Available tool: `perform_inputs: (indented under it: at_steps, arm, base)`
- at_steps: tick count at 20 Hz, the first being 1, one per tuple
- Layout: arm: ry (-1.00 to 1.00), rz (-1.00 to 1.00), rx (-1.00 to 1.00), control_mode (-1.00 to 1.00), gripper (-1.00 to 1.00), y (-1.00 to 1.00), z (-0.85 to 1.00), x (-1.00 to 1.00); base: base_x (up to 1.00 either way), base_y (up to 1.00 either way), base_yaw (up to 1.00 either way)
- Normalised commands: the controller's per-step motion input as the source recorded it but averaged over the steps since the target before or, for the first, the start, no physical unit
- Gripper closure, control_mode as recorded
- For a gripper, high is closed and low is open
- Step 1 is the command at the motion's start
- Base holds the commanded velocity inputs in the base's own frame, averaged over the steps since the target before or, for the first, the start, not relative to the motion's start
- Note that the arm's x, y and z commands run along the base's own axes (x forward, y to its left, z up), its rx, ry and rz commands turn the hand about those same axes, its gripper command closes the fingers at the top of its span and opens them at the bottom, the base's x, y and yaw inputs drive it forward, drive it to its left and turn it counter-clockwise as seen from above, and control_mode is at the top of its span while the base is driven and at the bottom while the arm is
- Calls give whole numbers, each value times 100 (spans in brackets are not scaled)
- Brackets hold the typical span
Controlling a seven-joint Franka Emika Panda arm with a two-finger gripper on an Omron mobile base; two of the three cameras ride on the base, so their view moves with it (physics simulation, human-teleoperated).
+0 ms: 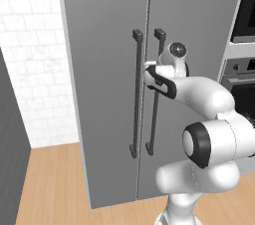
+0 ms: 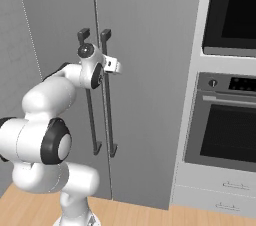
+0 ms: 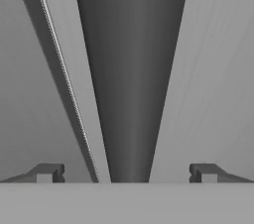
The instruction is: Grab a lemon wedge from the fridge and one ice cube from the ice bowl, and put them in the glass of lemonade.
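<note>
Two long dark bar handles run down the middle of the fridge (image 1: 104, 69) in the left base view, the left handle (image 1: 135, 94) and the right handle (image 1: 155, 92) flanking the seam between its flat, matte grey doors, both shut. The white arm reaches from the lower right to the right handle about a third of the way down, and its wrist hides that stretch of the bar; the end effector (image 1: 148, 63) is mostly covered by the hand, with just a pale tip showing beside the seam. White brick-patterned wall stands to the left, wood-plank floor below, and a black wall oven (image 1: 242, 69) is cut off at the right edge. In the right base view the same closed fridge (image 2: 150, 70) fills the middle, the arm rising from the lower left; the end effector (image 2: 114, 65) sits at the right handle (image 2: 107, 95), its small pale finger sticking out just past the bar, while the left handle (image 2: 88, 105) is partly behind the wrist. Glossy black oven doors (image 2: 225, 120) with silver trim stand to the right. In the hand view the end effector (image 3: 127, 173) stands wide open, its dark fingertips (image 3: 49, 172) set on either side of the smooth dark bar (image 3: 130, 69), which tapers toward them; whether they touch it is hard to judge.
</note>
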Motion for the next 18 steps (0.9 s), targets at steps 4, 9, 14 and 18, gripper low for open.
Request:
perform_inputs:
  at_steps: [4, 9, 14, 18]
  arm:
    - [0, 0, 0, -100, 100, 0, 0, 0]
    - [0, 0, 0, -100, 100, 0, 0, 0]
    - [0, 0, 0, -100, 100, 0, 0, 0]
    - [0, -5, 0, -100, 100, -22, -2, 0]
  base:
    - [0, 0, 0]
    - [0, 0, 0]
    - [0, 0, 0]
    - [0, 0, 0]
